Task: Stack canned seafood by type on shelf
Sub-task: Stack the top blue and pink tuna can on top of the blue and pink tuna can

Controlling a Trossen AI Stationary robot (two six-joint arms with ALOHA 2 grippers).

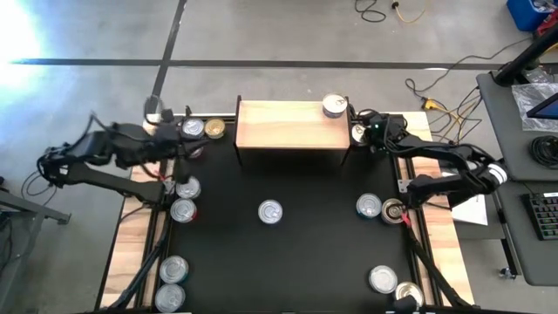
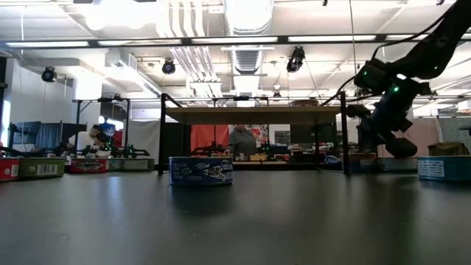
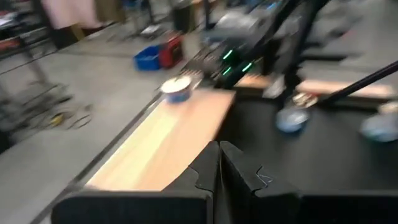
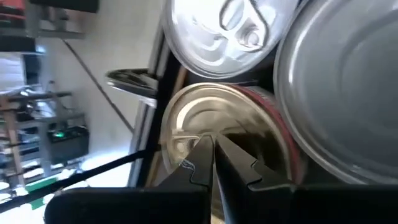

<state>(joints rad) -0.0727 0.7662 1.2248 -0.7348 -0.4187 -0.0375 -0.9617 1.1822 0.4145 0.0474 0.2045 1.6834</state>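
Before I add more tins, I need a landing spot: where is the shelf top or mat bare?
The shelf top is bare except one tin at its right end. The black mat is open around the lone centre tin. Crowded: tins along the left edge and by the right gripper.

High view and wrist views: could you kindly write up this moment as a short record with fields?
shelf: shelved tin on its right end
left pincer: shut, empty, near the shelf's left end
right pincer: shut, empty, tips over a gold-topped tin by the shelf's right end
centre tin: alone mid black mat
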